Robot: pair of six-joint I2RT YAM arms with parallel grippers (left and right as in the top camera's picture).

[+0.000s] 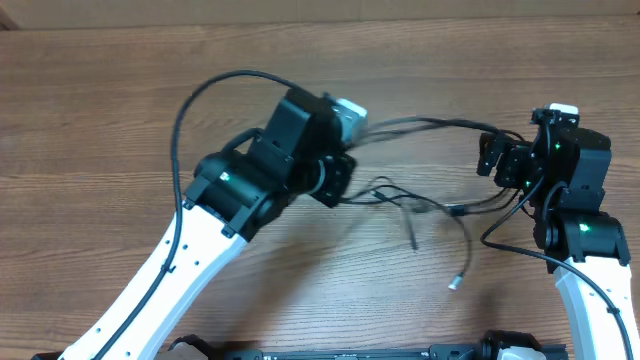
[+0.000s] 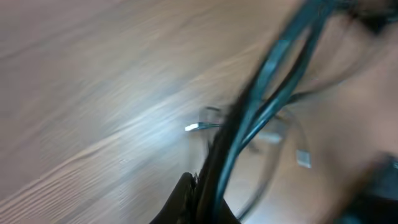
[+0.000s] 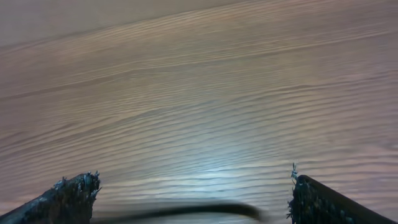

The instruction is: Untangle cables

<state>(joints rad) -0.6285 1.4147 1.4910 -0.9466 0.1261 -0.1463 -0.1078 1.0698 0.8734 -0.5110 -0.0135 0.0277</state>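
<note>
The wooden table (image 1: 100,100) fills the overhead view. The left arm (image 1: 190,250) comes in from 7 o'clock. Its left gripper (image 1: 338,178) sits just left of centre and looks closed on the cables (image 1: 420,205), though the left wrist view is blurred. There the strands run into the fingers at 6 o'clock. The right arm (image 1: 585,240) rises from 4 o'clock. The right gripper (image 1: 492,155) is at 3 o'clock with its fingers (image 3: 74,196) spread and one cord lying between them.

The tangle hangs between the two grippers, with strands stretched across at 1 o'clock. A loose plug (image 1: 457,283) trails toward 5 o'clock. The step looks like pulling the knot apart. Next, the right gripper probably needs to stay open while the left gripper draws the cord away.
</note>
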